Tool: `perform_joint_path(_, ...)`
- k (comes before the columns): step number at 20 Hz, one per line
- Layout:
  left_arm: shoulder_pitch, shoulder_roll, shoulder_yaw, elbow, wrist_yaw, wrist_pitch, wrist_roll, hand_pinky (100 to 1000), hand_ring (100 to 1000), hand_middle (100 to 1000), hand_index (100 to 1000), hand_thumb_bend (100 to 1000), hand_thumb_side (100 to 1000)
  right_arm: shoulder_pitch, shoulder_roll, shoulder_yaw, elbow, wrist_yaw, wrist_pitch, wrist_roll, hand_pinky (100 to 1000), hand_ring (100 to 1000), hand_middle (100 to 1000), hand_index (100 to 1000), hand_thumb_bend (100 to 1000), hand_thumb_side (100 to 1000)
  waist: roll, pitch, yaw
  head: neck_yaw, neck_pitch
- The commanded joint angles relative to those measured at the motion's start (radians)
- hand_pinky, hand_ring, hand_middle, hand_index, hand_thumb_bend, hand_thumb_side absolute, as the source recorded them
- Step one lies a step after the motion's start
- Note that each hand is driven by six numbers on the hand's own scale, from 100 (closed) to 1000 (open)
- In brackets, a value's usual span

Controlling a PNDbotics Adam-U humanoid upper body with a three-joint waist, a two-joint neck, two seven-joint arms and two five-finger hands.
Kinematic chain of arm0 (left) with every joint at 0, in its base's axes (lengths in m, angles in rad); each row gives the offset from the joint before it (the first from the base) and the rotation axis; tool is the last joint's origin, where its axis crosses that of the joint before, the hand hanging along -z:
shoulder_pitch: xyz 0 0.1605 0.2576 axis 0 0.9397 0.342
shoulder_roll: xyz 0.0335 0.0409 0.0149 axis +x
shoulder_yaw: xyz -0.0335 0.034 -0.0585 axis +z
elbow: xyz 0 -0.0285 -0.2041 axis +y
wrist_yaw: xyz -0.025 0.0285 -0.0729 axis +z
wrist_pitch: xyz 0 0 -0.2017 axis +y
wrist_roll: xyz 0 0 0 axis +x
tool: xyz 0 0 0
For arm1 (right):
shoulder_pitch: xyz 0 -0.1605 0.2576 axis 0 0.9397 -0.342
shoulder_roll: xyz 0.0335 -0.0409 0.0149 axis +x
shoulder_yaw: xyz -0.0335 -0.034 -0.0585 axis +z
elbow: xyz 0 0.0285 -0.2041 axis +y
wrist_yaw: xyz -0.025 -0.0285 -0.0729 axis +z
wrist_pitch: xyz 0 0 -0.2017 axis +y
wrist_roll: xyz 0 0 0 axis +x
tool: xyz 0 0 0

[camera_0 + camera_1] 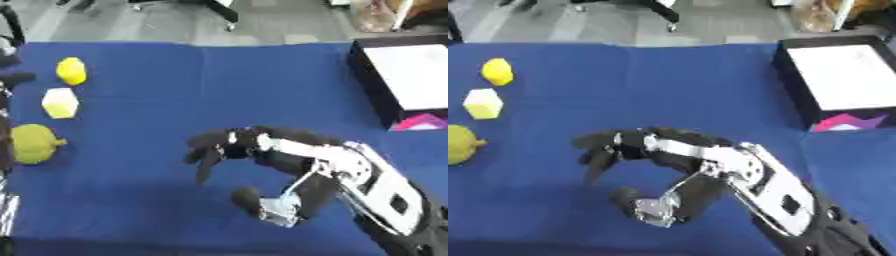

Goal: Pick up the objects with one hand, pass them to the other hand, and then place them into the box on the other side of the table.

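Table: we see a table covered in blue cloth, filling most of both views.
Right hand: our right hand reaches in from the lower right and hangs over the middle of the table, palm down.
Right hand state: its fingers are relaxed and spread, pointing toward the table's left side and drooping; the thumb sits apart below them. We see nothing held.
Left hand: we cannot find it; only a dark strip shows at the left edge of the left eye view, and we cannot tell what it is.
Objects: 3 yellowish things lie near the left edge, well apart from the right hand.
Far object: a yellow rounded object, farthest from us.
Middle object: a pale yellow faceted block, just beside the first and nearer to us.
Near object: a yellow-green round fruit with a short stem pointing right, nearest to us.
Box: a black box with a white inside sits at the table's right edge.
On the box: a pink and white design is printed on the near end of the box.
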Motion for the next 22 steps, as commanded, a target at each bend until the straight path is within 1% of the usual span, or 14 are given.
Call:
perform_joint_path(1, -0.003, 0.089, 0.024, -0.004, -0.026, 0.027, -0.001, 950, 651, 708, 819, 100, 623, -0.005, -0.019, -0.005, -0.015, 0.009, 0.009, 0.001, 849, 930, 690, 1000, 100, 451, 0.006, -0.013, -0.001, -0.003, 0.005)
perform_joint_path(3, 0.002, 0.139, 0.029, 0.004, -0.043, 0.05, -0.004, 945, 651, 709, 819, 100, 583, -0.005, -0.021, -0.004, -0.015, 0.013, 0.015, 0.001, 850, 931, 692, 1000, 100, 450, 0.011, -0.014, -0.003, -0.005, 0.005)
perform_joint_path(4, 0.005, 0.173, 0.032, 0.013, -0.063, 0.07, -0.009, 941, 652, 710, 819, 100, 555, -0.004, -0.022, -0.004, -0.015, 0.015, 0.018, 0.0, 850, 931, 691, 1000, 100, 450, 0.013, -0.015, -0.003, -0.005, 0.005)
perform_joint_path(6, 0.008, 0.23, 0.038, 0.025, -0.111, 0.107, -0.022, 937, 653, 710, 819, 100, 534, -0.003, -0.024, -0.003, -0.015, 0.017, 0.021, 0.0, 850, 931, 691, 1000, 100, 449, 0.017, -0.016, -0.003, -0.005, 0.005)
perform_joint_path(8, 0.006, 0.291, 0.045, 0.043, -0.175, 0.149, -0.044, 923, 658, 713, 819, 100, 432, -0.001, -0.026, -0.002, -0.015, 0.02, 0.023, 0.002, 850, 932, 692, 1000, 100, 448, 0.022, -0.018, -0.002, -0.005, 0.005)
perform_joint_path(9, 0.003, 0.32, 0.047, 0.051, -0.211, 0.168, -0.061, 916, 661, 715, 820, 100, 396, -0.001, -0.027, -0.001, -0.015, 0.021, 0.024, 0.003, 851, 932, 692, 1000, 100, 448, 0.023, -0.019, -0.003, -0.005, 0.005)
perform_joint_path(10, -0.001, 0.346, 0.047, 0.059, -0.249, 0.185, -0.084, 915, 662, 715, 820, 100, 387, 0.0, -0.028, -0.001, -0.015, 0.022, 0.024, 0.004, 851, 932, 691, 1000, 100, 448, 0.024, -0.02, -0.003, -0.005, 0.005)
perform_joint_path(11, -0.005, 0.382, 0.043, 0.069, -0.296, 0.202, -0.116, 895, 674, 720, 823, 100, 265, 0.001, -0.029, -0.001, -0.015, 0.023, 0.024, 0.005, 851, 932, 691, 1000, 100, 447, 0.026, -0.021, -0.003, -0.005, 0.005)
perform_joint_path(13, -0.02, 0.455, 0.033, 0.091, -0.435, 0.241, -0.208, 866, 695, 733, 834, 100, 245, 0.004, -0.03, 0.0, -0.014, 0.026, 0.025, 0.006, 851, 931, 691, 1000, 100, 446, 0.029, -0.024, -0.002, -0.002, 0.005)
perform_joint_path(15, -0.039, 0.51, 0.016, 0.11, -0.613, 0.269, -0.321, 842, 719, 747, 845, 100, 223, 0.006, -0.031, 0.002, -0.015, 0.027, 0.025, 0.008, 851, 931, 691, 1000, 100, 445, 0.031, -0.026, -0.002, 0.001, 0.005)
perform_joint_path(17, -0.064, 0.541, -0.012, 0.133, -0.77, 0.273, -0.45, 837, 760, 783, 882, 117, 208, 0.007, -0.031, 0.003, -0.015, 0.029, 0.023, 0.011, 851, 931, 692, 1000, 100, 444, 0.031, -0.028, -0.003, 0.002, 0.005)
perform_joint_path(18, -0.082, 0.55, -0.029, 0.151, -0.827, 0.267, -0.517, 840, 772, 798, 896, 151, 209, 0.008, -0.032, 0.004, -0.015, 0.031, 0.022, 0.012, 851, 931, 692, 1000, 100, 444, 0.031, -0.029, -0.003, 0.003, 0.005)
perform_joint_path(20, -0.116, 0.553, -0.054, 0.187, -0.9, 0.247, -0.625, 844, 782, 810, 908, 177, 211, 0.008, -0.032, 0.004, -0.015, 0.033, 0.018, 0.014, 851, 931, 692, 1000, 100, 444, 0.031, -0.03, -0.004, 0.003, 0.005)
perform_joint_path(22, -0.145, 0.542, -0.071, 0.228, -0.936, 0.232, -0.691, 852, 795, 826, 922, 194, 215, 0.008, -0.031, 0.004, -0.015, 0.036, 0.015, 0.016, 851, 931, 692, 1000, 100, 443, 0.03, -0.03, -0.005, 0.002, 0.005)
